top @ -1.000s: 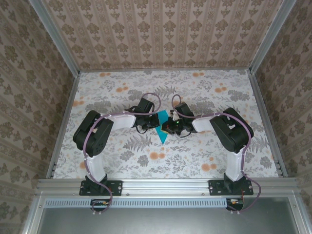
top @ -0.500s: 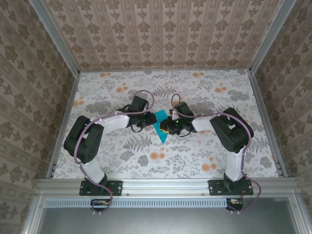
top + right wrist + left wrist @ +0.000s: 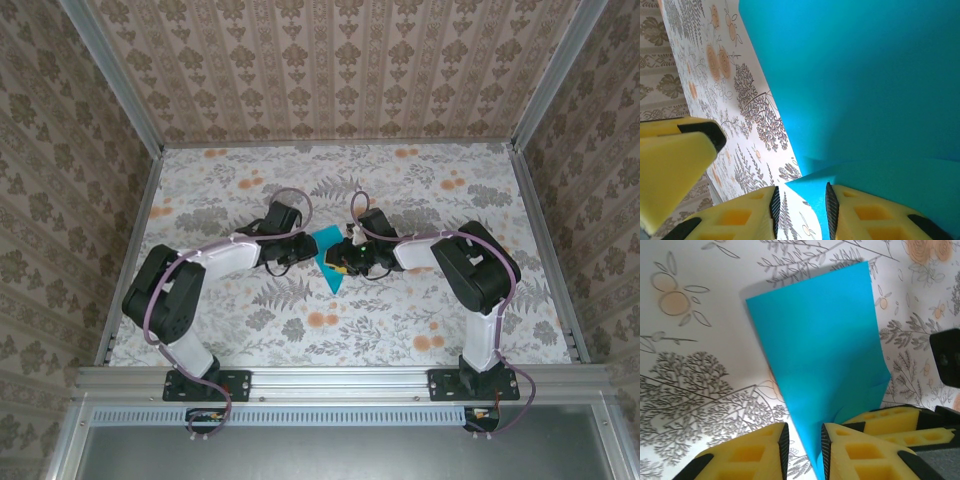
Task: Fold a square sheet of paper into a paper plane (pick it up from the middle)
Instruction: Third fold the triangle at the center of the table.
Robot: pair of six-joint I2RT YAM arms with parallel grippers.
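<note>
The teal-blue sheet of paper [image 3: 328,262] lies on the floral table, folded into a narrow dart like a paper plane, its tip toward the arms. My left gripper [image 3: 308,255] is at its left edge and my right gripper [image 3: 339,265] at its right edge. In the left wrist view the paper [image 3: 825,350] narrows down into the gap of the open left gripper [image 3: 805,452], its edge against the right pad, unpinched. In the right wrist view a raised flap of paper [image 3: 865,75] rests beside the open right gripper [image 3: 802,212].
The floral tablecloth [image 3: 250,320] stretches on all sides of the paper. Aluminium rails and wallpapered walls [image 3: 330,70] bound the table. The right gripper's yellow fingers [image 3: 890,422] sit close beside the left one, low over the paper.
Both grippers have gone from shut to open and let go of the paper. The left arm's elbow has swung out to the left. The paper has stayed in place.
</note>
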